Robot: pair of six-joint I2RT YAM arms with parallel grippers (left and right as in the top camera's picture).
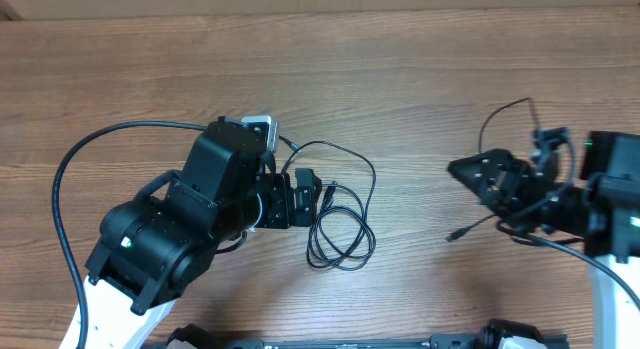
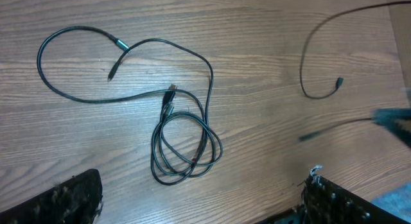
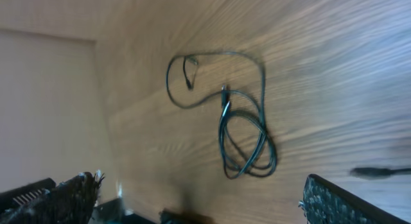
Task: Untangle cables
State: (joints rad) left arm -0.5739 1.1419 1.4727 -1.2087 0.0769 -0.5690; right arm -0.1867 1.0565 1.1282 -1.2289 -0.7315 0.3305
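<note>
Both the left end effector (image 2: 202, 192) and the right end effector (image 3: 202, 185) stand spread wide and grip nothing. The coiled cable (image 2: 186, 153) lies on the wooden counter (image 1: 400, 49) just ahead of the left end effector, with its overlapping turns nearest and one long loop trailing away. A second cable (image 2: 313, 76) lies well apart, near the right arm. A sound start would likely be to pinch the free plug (image 2: 171, 90) beside the coil and draw it outward, low and slowly, while the other end effector pins the turns. The right wrist view is blurred, and how the turns cross cannot be read. In the overhead view the left arm hides part of the cable. Whether the dark strand by the right end effector belongs to the second cable is unclear.
</note>
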